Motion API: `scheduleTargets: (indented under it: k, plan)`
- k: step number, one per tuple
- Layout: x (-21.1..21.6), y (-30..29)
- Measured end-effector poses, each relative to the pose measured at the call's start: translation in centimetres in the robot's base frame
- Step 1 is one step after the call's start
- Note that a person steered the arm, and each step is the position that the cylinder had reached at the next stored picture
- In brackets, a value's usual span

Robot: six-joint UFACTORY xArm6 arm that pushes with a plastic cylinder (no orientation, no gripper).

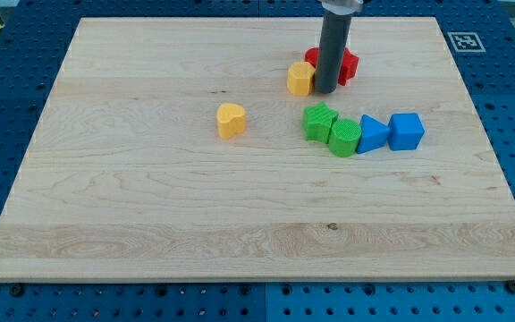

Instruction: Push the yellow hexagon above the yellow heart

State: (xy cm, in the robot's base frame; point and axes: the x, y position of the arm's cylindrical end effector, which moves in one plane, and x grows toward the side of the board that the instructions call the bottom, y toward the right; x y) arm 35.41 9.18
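On the pale wooden board (pixel 150 224), the small yellow heart-shaped block (pixel 231 120) serves as the landmark; it sits a little toward the view's left of the board's middle, with bare wood all round it. The small yellow hexagon block (pixel 300 79) lies toward the view's upper right of that heart, well apart from it. The straight dark rod (pixel 332 45) comes down from the view's top, and my tip (pixel 325 92) meets the board just beside the hexagon, on the side facing away from the heart, touching it or very nearly so. The arm carries no jaws, only this rod, so nothing is pinched or clasped.

Farther from the heart on the same line, behind the rod, a red block (pixel 349 64) shows on either side of the shaft; the rod hides its middle, so it may be one star-like piece or two pieces, and I cannot tell which. To the view's right of the heart, at nearly its height, stands a tight row: a green star-like block (pixel 319 122), a green round-edged block (pixel 344 137) touching it, then a blue triangular block (pixel 373 134), and last a blue cube (pixel 407 131), farthest from the heart. Blue perforated table (pixel 16 54) surrounds the board.
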Motion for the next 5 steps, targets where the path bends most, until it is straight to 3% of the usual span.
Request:
scheduleTargets:
  k: [5]
  plan:
    - [0.0,-3.2]
